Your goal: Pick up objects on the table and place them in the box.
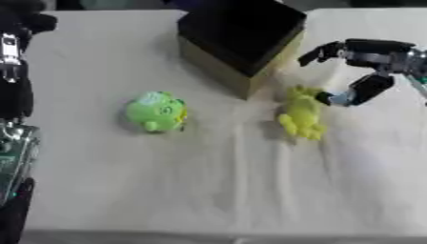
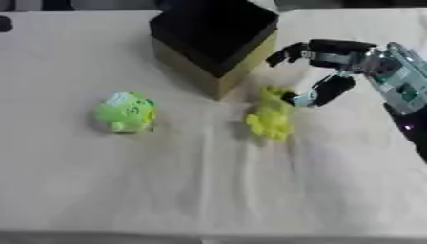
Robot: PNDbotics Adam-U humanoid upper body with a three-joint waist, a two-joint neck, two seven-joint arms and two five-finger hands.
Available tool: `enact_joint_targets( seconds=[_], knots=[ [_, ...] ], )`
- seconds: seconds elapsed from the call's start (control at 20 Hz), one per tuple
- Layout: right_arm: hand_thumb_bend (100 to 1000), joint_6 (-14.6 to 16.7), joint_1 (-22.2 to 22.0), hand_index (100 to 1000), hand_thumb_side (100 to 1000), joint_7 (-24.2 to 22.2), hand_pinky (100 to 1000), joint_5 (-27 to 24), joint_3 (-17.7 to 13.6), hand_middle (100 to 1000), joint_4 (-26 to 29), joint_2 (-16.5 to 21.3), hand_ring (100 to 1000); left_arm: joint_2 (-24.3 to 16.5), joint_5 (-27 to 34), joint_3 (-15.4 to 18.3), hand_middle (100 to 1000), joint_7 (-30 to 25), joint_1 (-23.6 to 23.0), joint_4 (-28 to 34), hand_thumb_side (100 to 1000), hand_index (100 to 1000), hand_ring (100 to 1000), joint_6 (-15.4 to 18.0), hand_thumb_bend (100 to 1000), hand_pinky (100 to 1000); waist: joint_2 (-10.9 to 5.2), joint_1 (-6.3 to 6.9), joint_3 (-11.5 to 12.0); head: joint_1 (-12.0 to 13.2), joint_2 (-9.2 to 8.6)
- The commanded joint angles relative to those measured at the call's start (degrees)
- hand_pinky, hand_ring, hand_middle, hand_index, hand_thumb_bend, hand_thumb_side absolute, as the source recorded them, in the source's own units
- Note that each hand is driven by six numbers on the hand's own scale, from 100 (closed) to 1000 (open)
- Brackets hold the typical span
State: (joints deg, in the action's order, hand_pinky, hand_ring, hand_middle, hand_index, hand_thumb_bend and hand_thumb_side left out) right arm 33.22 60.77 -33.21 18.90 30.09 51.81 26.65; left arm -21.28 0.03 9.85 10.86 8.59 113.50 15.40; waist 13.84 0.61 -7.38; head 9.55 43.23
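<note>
Box [image 1: 242, 33] on white tablecloth [image 1: 208, 190].

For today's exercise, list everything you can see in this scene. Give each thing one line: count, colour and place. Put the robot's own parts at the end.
box: one, black inside with tan walls, far centre of the table.
green toy: one, round, bright green, left of centre, apart from the box.
yellow toy: one, yellow, right of centre, just before the box's near corner.
table: one, covered in pale cloth, fills the view.
left arm: one, black and silver, along the left edge; its hand shows in part.
right hand: one, black, open, at the right, its thumb tip touching or almost touching the yellow toy's far end.
</note>
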Motion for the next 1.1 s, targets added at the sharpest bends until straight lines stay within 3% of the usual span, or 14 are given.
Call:
enact_joint_targets(
  seconds=[0.05, 0.65, 1.1],
  knots=[
    [253, 18.74, 0.71, 978, 367, -18.76, 898, 0.29, -0.34, 855, -0.43, 0.63, 941, -1.67, 0.0, 0.03, 642, -0.48, 0.52, 1.1, 780, 691, 642, 0.08, 100, 703, -0.9, 0.12, 0.09, -0.24, -0.26],
    [295, 18.74, 2.05, 979, 402, -18.76, 895, -2.04, 2.55, 858, -1.49, 2.95, 947, -2.09, -0.15, -0.07, 643, -1.41, 0.0, 1.1, 777, 689, 642, -0.02, 100, 702, -1.42, -0.01, -0.4, 0.14, 0.28],
    [278, 18.74, 0.91, 1000, 410, -18.76, 897, -2.54, 2.67, 862, -0.26, 2.34, 946, -1.94, -0.1, -0.16, 644, -1.94, 0.03, 1.1, 778, 688, 642, -0.2, 100, 701, -1.3, -0.06, -0.14, -0.02, 0.39]
  ],
)
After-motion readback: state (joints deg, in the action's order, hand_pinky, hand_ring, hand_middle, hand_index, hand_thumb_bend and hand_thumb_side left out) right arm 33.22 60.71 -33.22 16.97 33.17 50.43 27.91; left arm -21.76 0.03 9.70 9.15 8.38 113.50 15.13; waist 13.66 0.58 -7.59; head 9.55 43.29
